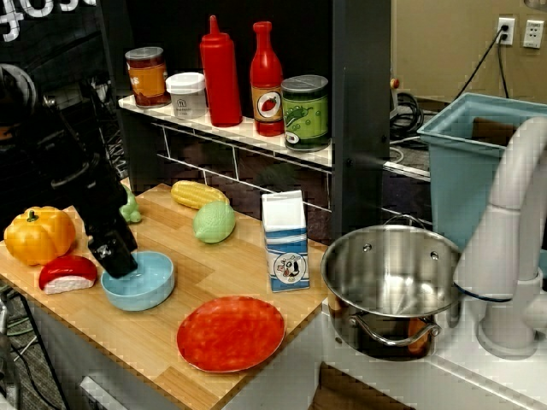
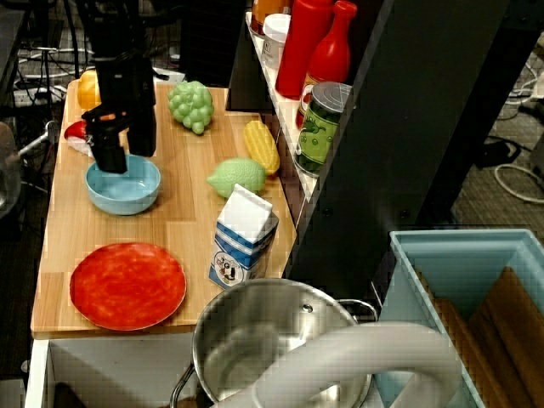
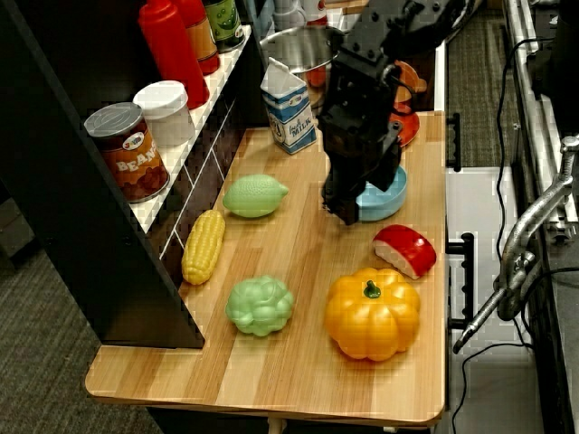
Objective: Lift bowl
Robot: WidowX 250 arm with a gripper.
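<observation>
Bowl: the light-blue bowl [image 1: 138,282] sits on the wooden desk [image 1: 222,282], towards its left end in the front view, resting flat on the wood.
Hand: the black hand [image 1: 115,258] reaches down onto the bowl's left rim, its tip inside or against the rim; whether the fingers are apart or pressed on the rim cannot be told, as the dark body hides them.
Left of the bowl: a red-and-white piece of toy food [image 1: 67,273] lies just beside it, and an orange pumpkin [image 1: 39,234] stands farther left.
Right of the bowl: a flat red plate [image 1: 231,333] lies near the front edge, apart from the bowl.
Behind the bowl: a green lemon [image 1: 214,222] and a yellow corn cob [image 1: 198,194] lie near the back wall; a green bunch of grapes [image 2: 190,105] is partly hidden behind the arm in the front view.
Carton: a blue-and-white milk carton [image 1: 285,242] stands upright between the lemon and a steel pot [image 1: 391,286].
Pot: it sits off the right end of the desk, beside a white faucet [image 1: 513,231].
Shelf: a shelf [image 1: 231,128] above the desk carries a jar, a white tub, two red bottles and a green can.
</observation>
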